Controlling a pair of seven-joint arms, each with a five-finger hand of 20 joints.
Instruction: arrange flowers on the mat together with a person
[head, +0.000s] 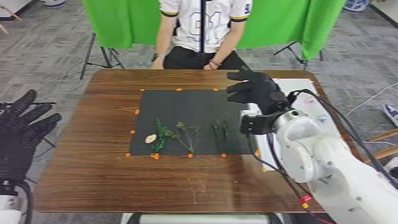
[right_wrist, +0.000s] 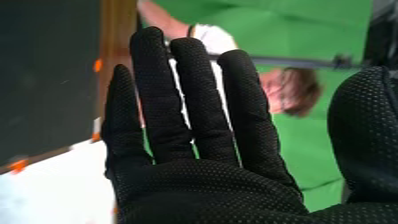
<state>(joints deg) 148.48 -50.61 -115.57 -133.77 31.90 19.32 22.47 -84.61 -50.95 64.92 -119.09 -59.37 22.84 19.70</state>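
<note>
So I'm looking through the head cam, and the flowers (head: 161, 142) are lying on the near half of the dark grey mat (head: 182, 107), in a loose row from left to right. Leftmost is a leafy green stem with one pale, creamy white bloom (head: 151, 138) sitting right by it. Middle one is a spindly, branching sprig (head: 187, 135) with little dull green tufts at the tips. Then there are the thin dark green strands (head: 220, 135), pretty much side by side.

Counting up: one mat, one pale bloom, one branching sprig as far as I can make out, and two thin strands, though I honestly can't tell if those two are separate stems or join somewhere. Call it three clumps in total. Orange marks (head: 179, 89) run round the mat on the brown desk (head: 93, 175), and there's a white sheet (head: 297, 86) to the right of it, partly under my right arm.

My right hand (head: 258, 92) is over the far right part of the mat, fingers straight with slim gaps between them, pinching nothing. My left hand (head: 19, 142) is off past the left side of the desk, fingers spread, holding nothing.
</note>
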